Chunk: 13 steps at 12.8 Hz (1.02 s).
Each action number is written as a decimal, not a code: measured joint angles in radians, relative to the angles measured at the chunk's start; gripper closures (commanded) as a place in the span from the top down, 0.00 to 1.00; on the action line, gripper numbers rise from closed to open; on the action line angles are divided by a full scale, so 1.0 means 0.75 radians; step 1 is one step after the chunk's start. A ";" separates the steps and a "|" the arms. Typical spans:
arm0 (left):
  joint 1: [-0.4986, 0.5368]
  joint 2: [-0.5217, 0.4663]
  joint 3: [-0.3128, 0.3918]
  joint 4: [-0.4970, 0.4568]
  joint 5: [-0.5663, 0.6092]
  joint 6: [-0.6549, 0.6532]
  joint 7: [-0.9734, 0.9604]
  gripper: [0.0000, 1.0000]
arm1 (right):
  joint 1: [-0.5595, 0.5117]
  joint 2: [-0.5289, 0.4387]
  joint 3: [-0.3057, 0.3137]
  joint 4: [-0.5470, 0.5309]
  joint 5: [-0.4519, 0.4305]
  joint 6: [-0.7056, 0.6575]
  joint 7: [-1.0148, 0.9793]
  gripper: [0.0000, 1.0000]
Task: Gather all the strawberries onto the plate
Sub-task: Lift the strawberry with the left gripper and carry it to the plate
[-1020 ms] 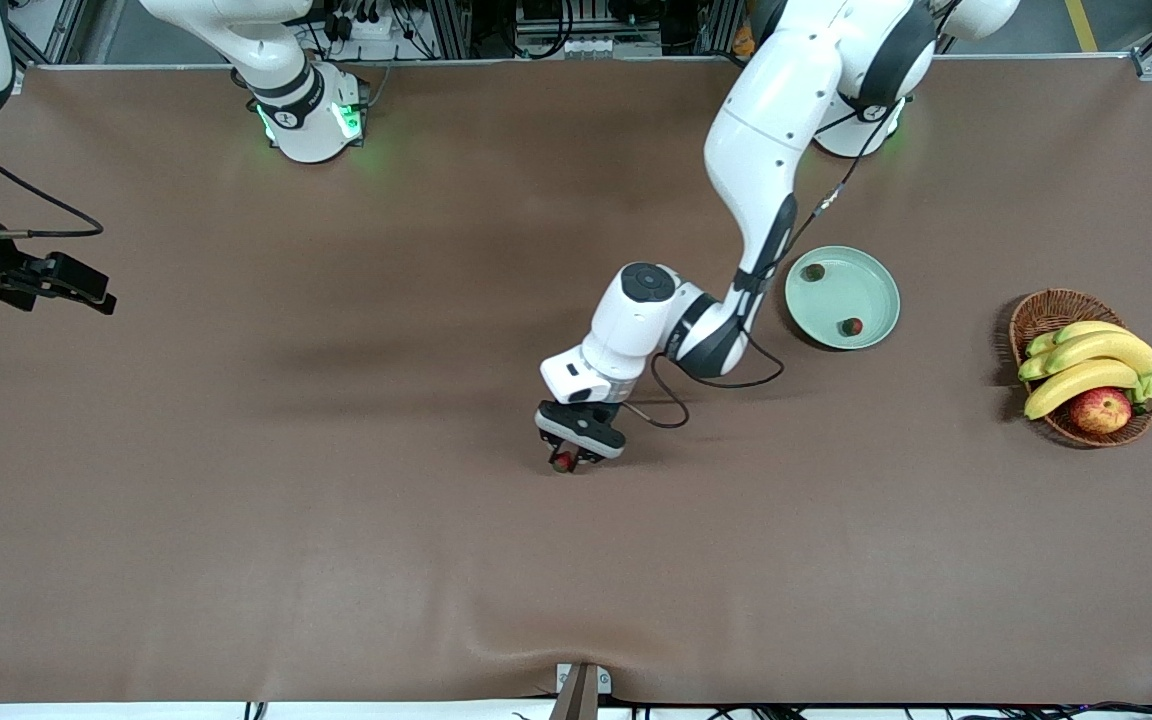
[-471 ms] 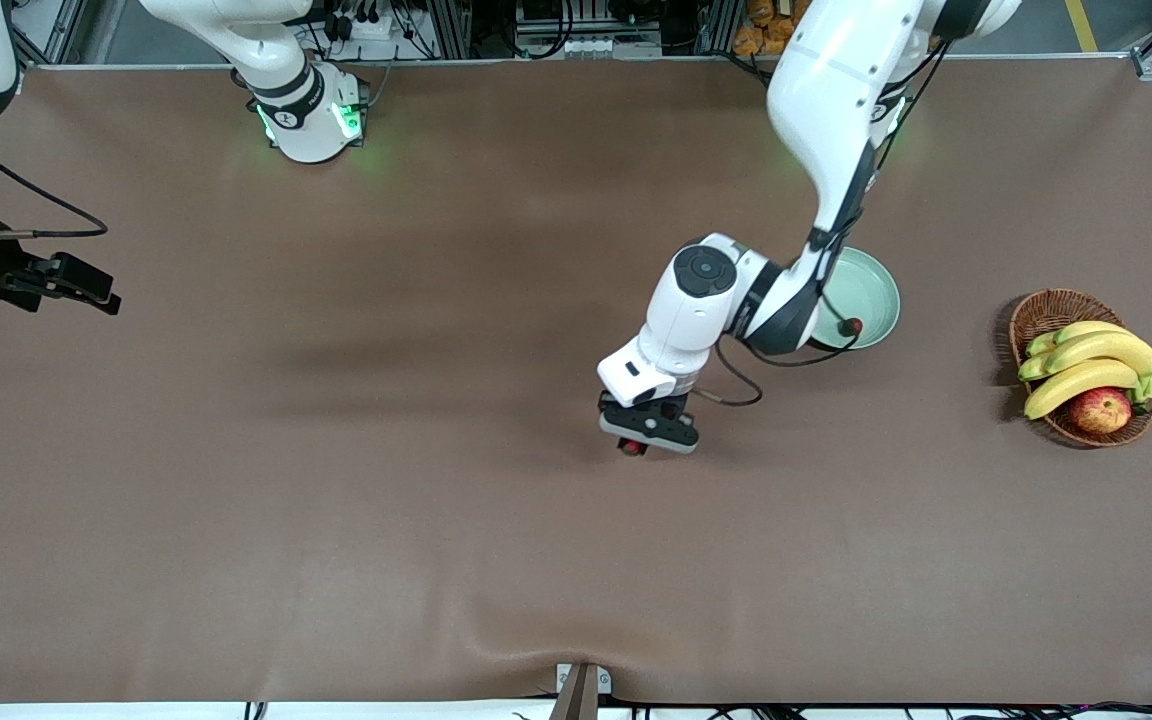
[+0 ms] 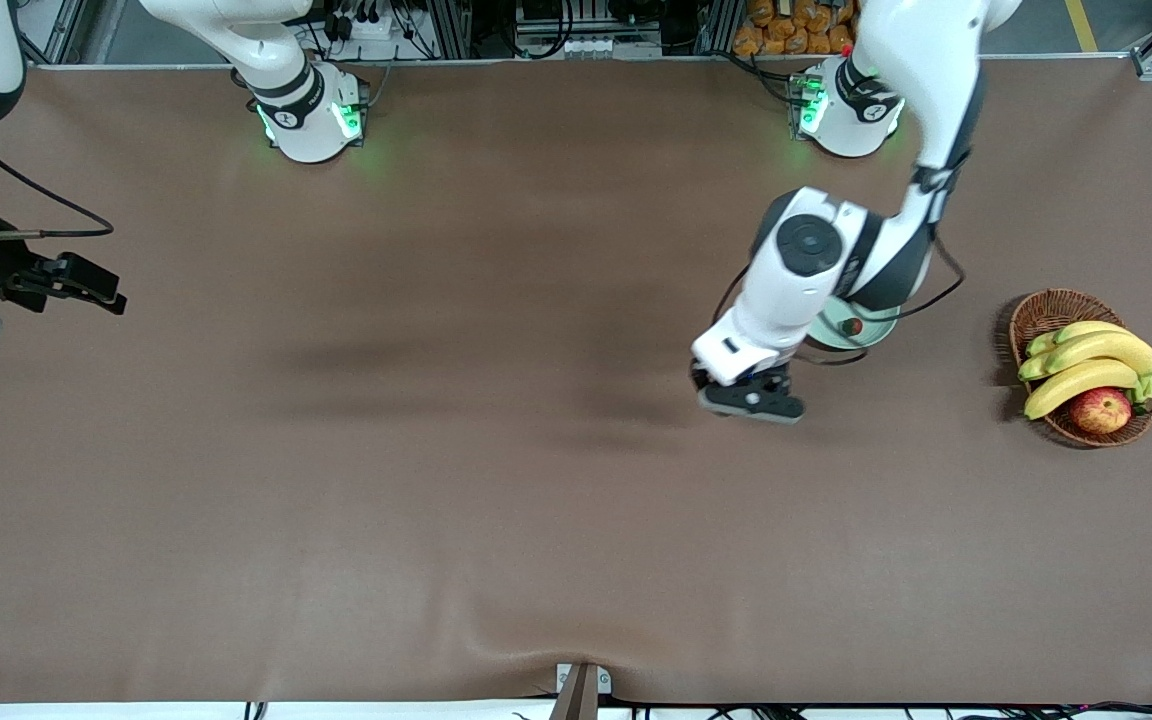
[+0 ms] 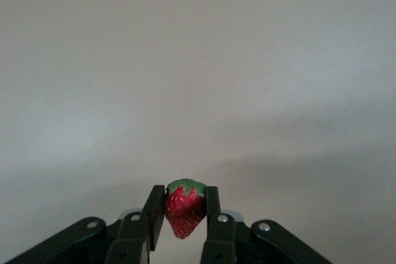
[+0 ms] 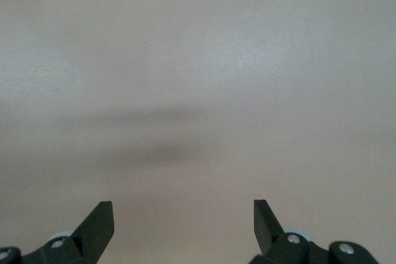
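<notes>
My left gripper (image 3: 748,398) is shut on a red strawberry (image 4: 184,208) with a green top and holds it above the brown table, beside the plate. In the left wrist view the left gripper (image 4: 184,191) pinches the fruit between both fingers. The pale mint-green plate (image 3: 868,340) is mostly hidden under the left arm. One strawberry (image 3: 849,326) shows in it; any other there is hidden. My right gripper (image 3: 86,288) is open and empty, waiting at the right arm's end of the table; the right wrist view (image 5: 182,205) shows only bare table.
A brown wicker basket (image 3: 1046,312) with bananas (image 3: 1086,362) and a red-yellow apple (image 3: 1101,408) stands toward the left arm's end of the table, past the plate. A brown mat covers the table.
My left gripper has carried the strawberry from the middle of the table toward the plate, and the left arm now covers most of the plate. The right arm has not moved.
</notes>
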 measured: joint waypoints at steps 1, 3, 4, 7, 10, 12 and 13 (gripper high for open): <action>0.018 -0.045 0.000 -0.039 0.000 -0.061 0.000 0.01 | 0.006 0.000 0.000 0.000 0.000 0.000 0.001 1.00; 0.074 -0.108 0.000 -0.097 0.000 -0.157 0.000 0.04 | 0.009 0.000 0.000 0.000 0.000 0.000 0.001 1.00; 0.104 -0.127 0.000 -0.126 0.000 -0.179 0.000 0.05 | 0.009 0.000 0.000 0.000 0.000 0.000 0.001 1.00; 0.183 -0.173 0.000 -0.239 0.000 -0.189 0.021 0.06 | 0.009 0.001 0.000 -0.001 0.000 0.000 0.001 1.00; 0.252 -0.220 0.000 -0.336 0.000 -0.189 0.075 0.16 | 0.008 0.001 -0.002 -0.001 0.000 0.000 0.001 1.00; 0.295 -0.240 0.000 -0.383 0.000 -0.189 0.095 0.19 | 0.006 0.001 -0.004 -0.001 0.000 0.001 0.001 1.00; 0.305 -0.244 -0.001 -0.404 0.000 -0.189 0.099 0.22 | 0.005 0.001 -0.006 -0.001 0.000 0.001 0.001 1.00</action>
